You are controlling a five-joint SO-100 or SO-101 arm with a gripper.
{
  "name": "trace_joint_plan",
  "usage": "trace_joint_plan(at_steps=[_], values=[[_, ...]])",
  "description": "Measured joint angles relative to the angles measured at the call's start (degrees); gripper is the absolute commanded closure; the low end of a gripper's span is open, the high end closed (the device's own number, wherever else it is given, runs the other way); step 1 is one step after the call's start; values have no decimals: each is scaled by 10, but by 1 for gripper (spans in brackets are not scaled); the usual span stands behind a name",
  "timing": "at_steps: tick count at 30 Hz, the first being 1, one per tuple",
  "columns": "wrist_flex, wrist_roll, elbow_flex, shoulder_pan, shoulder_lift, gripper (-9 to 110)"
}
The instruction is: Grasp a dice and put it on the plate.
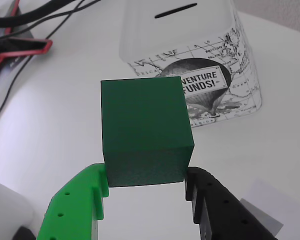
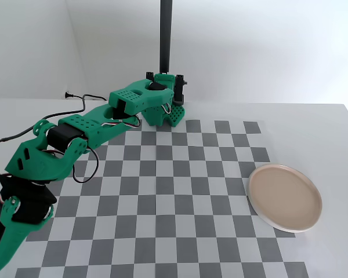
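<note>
In the wrist view the dice (image 1: 144, 127), a plain dark green cube, fills the middle. My gripper (image 1: 146, 177) is shut on its lower edge, with the bright green finger (image 1: 80, 200) on its left and the black finger (image 1: 215, 205) on its right. In the fixed view the gripper (image 2: 162, 114) is out of sight, and the arm's base is at the far edge of the checkered mat, near the foot of a black pole. There I cannot see the dice either. The beige-pink plate (image 2: 285, 197) lies at the mat's right side, far from the gripper, with nothing on it.
A white money tin (image 1: 200, 60) with a map print and a coin slot stands just beyond the dice. A red-and-black clamp (image 1: 17, 52) and black cables (image 1: 35, 22) lie at the upper left. The black pole (image 2: 165, 35) rises behind the arm's base, and a cable (image 2: 84, 97) trails left.
</note>
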Motion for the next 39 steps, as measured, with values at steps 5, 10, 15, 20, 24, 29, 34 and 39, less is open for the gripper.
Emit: trace_joint_plan(at_steps=[5,10,15,20,24,29,34,39], values=[[-3,8,65,0,68,106],[-42,8,197,0,148,106],[-76,8,311,-8,221,106],[-104,8,420,-37,295,106],[-112,-2,481,-65,342,106],[-121,-14,552,-105,393,106],[-129,-19,622,-147,442,106],[-131,-24,684,-187,491,106]])
